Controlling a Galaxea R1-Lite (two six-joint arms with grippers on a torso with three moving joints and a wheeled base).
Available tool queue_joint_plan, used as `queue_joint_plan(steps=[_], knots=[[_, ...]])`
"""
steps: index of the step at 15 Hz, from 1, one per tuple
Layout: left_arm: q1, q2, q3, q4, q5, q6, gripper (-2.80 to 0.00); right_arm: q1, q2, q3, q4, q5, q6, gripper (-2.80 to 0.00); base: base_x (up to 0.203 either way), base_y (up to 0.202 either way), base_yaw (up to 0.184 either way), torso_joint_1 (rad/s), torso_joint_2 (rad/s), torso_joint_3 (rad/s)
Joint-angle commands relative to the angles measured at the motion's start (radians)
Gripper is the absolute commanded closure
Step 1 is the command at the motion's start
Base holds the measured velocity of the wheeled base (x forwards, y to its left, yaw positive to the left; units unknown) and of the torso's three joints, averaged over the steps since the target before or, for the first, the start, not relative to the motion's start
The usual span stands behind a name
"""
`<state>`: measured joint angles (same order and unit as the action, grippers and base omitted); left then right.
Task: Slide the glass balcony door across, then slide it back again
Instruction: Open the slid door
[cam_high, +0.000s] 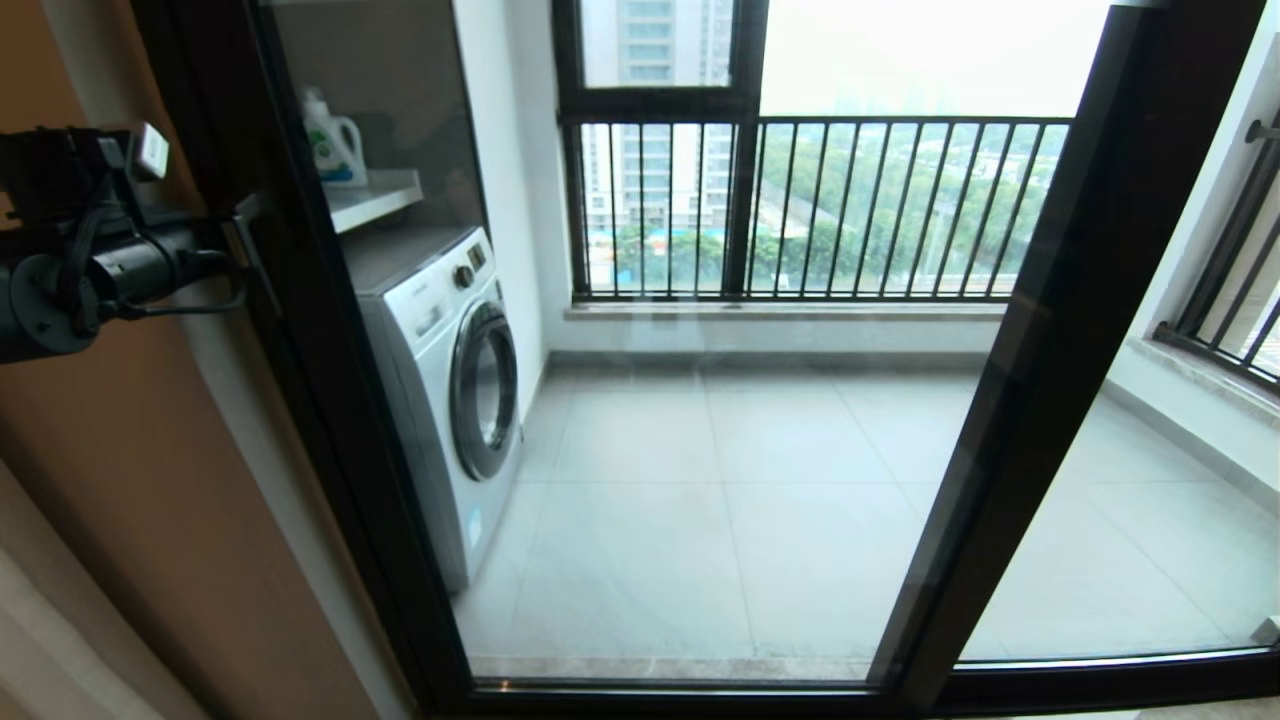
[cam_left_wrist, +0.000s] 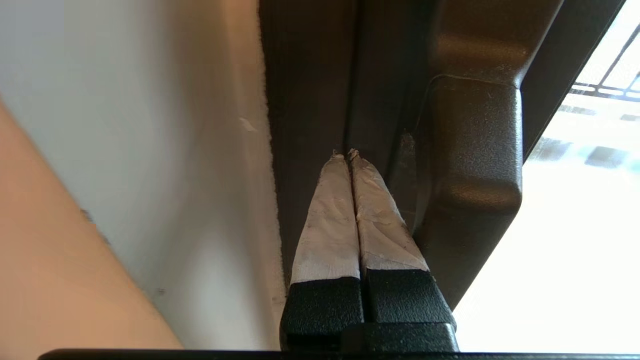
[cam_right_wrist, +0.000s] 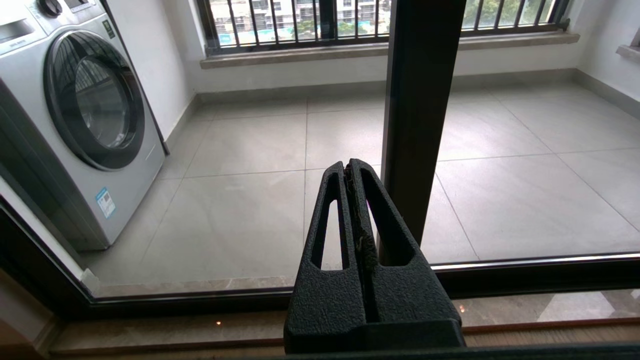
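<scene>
We find the left gripper (cam_left_wrist: 346, 152) with its fingers pressed together on nothing, tips touching the black upright of the glass balcony door (cam_high: 700, 400), just beside the latch handle (cam_left_wrist: 470, 170); the pale wall (cam_left_wrist: 150, 125) lies close on its other side. The door's long axis runs vertically. The right gripper (cam_right_wrist: 351, 167) is likewise closed and empty, facing a second frame upright (cam_right_wrist: 420, 100). Beyond the glass we count one washing machine (cam_high: 450, 390) and one detergent bottle (cam_high: 332, 140).
</scene>
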<state>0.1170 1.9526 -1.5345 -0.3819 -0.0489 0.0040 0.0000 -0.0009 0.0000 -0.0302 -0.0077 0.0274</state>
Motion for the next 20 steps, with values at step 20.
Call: queue_joint_plan(steps=[20], knots=[[-0.273,-0.035,0.016,-0.005,0.083,0.005,0.0,0.0,0.001,0.012,0.0,0.0,0.0,0.0,0.0,0.0,0.0,0.0,0.0,0.0]])
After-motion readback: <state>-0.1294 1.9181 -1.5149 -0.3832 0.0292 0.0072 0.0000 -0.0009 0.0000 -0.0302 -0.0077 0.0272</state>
